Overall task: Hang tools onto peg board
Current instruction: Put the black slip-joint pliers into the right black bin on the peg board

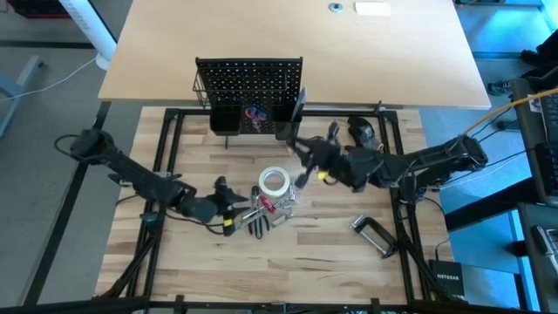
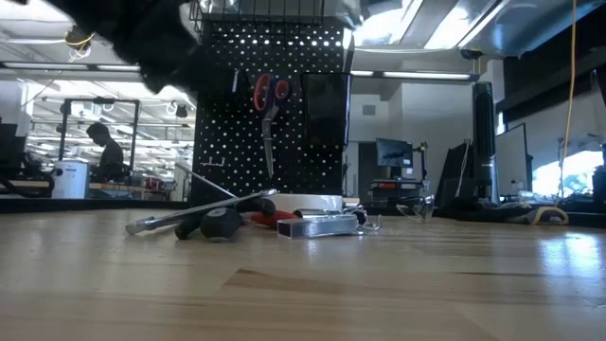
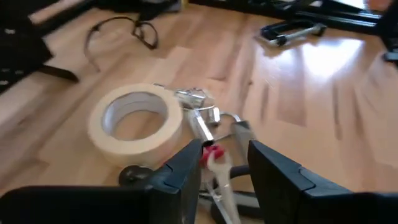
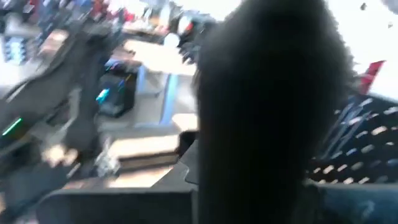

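Observation:
The peg board (image 1: pixel 248 83) stands upright at the far middle, and red-handled scissors (image 2: pixel 269 95) hang on it. A white tape roll (image 1: pixel 274 181) lies flat on the table. Just in front of it is a heap of tools (image 1: pixel 272 209) with a silver spirit level (image 2: pixel 317 225) and black handles (image 2: pixel 220 223). My left gripper (image 3: pixel 221 165) is open low over the heap, with nothing between its fingers. My right gripper (image 1: pixel 302 153) hovers high near the board's right side, shut on a black tool (image 4: pixel 267 93). My right gripper has a black tool that stands up from between its fingers and fills much of the right wrist view. The tool is lifted clear of the table. Blur hides which part the fingers are on and how they meet it.
A silver C-clamp (image 1: pixel 373 234) lies near the table's right front. Safety glasses (image 3: pixel 118 31) lie beyond the tape roll. A bulky black device (image 1: pixel 363 131) sits at the right, behind my right arm. Black cups (image 2: pixel 322 109) hang on the board.

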You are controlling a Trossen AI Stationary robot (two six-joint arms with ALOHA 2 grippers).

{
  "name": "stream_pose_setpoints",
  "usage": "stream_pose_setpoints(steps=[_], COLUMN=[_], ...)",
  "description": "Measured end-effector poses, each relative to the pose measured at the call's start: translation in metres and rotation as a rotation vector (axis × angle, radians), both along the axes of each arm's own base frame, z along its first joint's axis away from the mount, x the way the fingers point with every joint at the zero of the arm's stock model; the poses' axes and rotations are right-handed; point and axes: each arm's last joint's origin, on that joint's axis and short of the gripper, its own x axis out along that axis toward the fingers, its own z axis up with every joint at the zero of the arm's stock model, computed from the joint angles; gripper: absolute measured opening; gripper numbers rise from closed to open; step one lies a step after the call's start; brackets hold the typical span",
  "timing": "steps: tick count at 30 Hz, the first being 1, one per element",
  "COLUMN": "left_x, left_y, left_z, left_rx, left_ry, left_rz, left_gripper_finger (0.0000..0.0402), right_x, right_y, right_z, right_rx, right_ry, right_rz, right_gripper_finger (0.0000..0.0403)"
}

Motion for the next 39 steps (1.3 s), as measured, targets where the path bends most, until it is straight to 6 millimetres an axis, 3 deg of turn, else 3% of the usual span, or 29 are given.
stream_pose_setpoints(steps=[5, 16, 24, 29, 39], left_x=[-0.004, -0.003, -0.003, -0.003, -0.003], left_y=[0.000, 0.003, 0.003, 0.003, 0.003], left_z=[-0.008, -0.007, -0.008, -0.008, -0.008], left_rx=[0.038, 0.044, 0.043, 0.043, 0.042], left_ry=[-0.022, -0.027, -0.026, -0.026, -0.026], left_rz=[0.050, 0.059, 0.060, 0.059, 0.059], left_gripper_finger=[0.0120, 0.0120, 0.0120, 0.0120, 0.0120], right_x=[0.011, 0.035, 0.045, 0.052, 0.051], right_y=[-0.033, -0.091, -0.109, -0.111, -0.124], right_z=[0.004, -0.014, -0.030, -0.040, -0.050], right_rx=[-0.031, -0.048, -0.030, -0.009, 0.089], right_ry=[-0.096, -0.145, -0.132, -0.123, -0.135], right_rz=[-0.126, -0.322, -0.410, -0.418, -0.515], right_gripper_finger=[0.0047, 0.0047, 0.0049, 0.0048, 0.0057])
